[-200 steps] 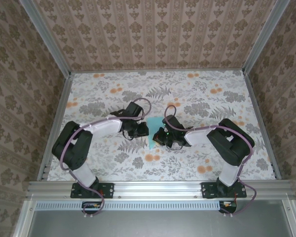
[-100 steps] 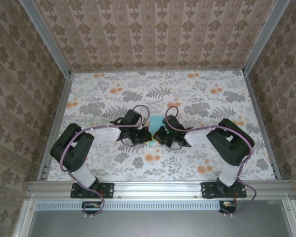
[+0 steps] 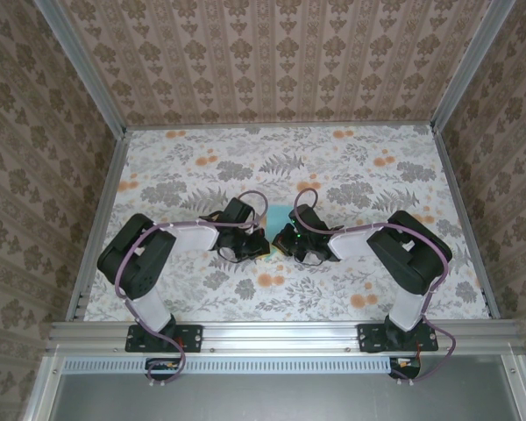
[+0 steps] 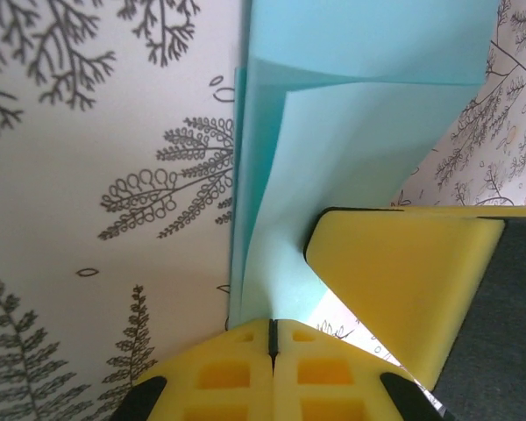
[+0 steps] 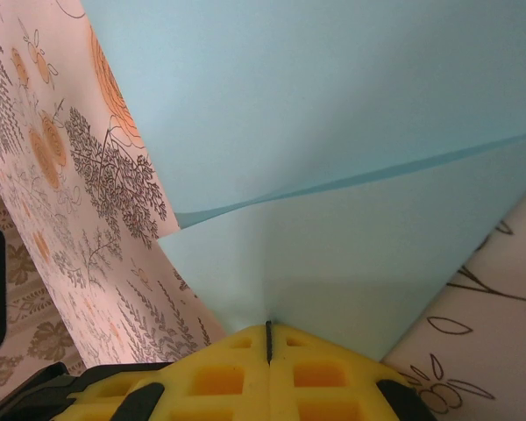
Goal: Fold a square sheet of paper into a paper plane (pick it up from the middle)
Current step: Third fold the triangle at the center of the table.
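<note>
The fold looks barely begun: the paper shows overlapping layers and one raised flap in both wrist views. There is no pointed dart yet, so most creases are probably still to make, though the arms hide much of it from above. It lies mid-table, partly lifted, right at the tips of both grippers. The left gripper is pinched closed on one edge, and the right gripper is clamped on the sheet close beside it.
</note>
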Action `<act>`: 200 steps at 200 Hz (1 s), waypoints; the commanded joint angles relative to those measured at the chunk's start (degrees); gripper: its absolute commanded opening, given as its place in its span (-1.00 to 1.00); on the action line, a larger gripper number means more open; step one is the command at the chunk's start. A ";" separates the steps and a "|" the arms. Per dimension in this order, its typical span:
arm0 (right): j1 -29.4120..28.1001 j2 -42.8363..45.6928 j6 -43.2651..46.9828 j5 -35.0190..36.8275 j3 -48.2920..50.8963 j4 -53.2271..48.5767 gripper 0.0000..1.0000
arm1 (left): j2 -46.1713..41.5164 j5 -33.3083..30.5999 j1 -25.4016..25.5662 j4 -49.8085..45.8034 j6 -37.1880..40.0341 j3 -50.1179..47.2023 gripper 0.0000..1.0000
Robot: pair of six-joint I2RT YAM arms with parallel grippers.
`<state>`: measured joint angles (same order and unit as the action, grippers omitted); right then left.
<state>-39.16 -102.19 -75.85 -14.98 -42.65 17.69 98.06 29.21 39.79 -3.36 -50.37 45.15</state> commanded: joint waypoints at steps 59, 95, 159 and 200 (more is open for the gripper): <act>1.37 2.63 15.78 -1.84 -0.94 -4.78 -0.95 | 1.52 -5.40 0.25 -7.63 2.83 1.25 -1.00; 1.27 0.24 16.48 -5.15 -1.30 -4.29 -0.96 | 1.82 -5.48 0.29 -8.05 3.26 1.78 -1.00; 4.26 -0.14 17.72 -2.31 -1.42 -9.72 -0.96 | 2.16 -7.08 0.09 -12.04 3.66 2.56 -1.00; 11.39 0.88 19.97 0.15 -0.48 -12.48 -0.96 | 2.66 -6.90 -0.40 -13.00 3.78 2.58 -1.00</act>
<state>-32.75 -101.97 -58.65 -20.60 -44.10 11.92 98.63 26.15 40.05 -9.21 -47.97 48.25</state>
